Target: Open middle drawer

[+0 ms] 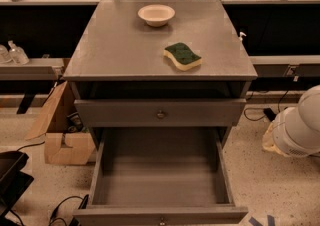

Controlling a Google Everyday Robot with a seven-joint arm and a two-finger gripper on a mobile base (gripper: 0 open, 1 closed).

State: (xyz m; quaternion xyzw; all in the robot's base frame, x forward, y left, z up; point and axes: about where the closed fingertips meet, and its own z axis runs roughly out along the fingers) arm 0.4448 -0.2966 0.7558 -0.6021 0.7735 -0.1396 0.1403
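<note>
Camera view | middle drawer [160, 182] stands well out; we judge task done | gripper out of view, jaws we cannot tell | arm [299, 125] off cabinet's [125, 45] right side

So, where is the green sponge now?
In the camera view the sponge lies on the cabinet top, right of centre, nearer than the bowl. The gripper is out of view.

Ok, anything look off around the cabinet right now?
Nothing stands out: middle drawer sits pulled out square, bowl and sponge rest on top. The gripper is out of view, with only the white arm showing at right.
</note>
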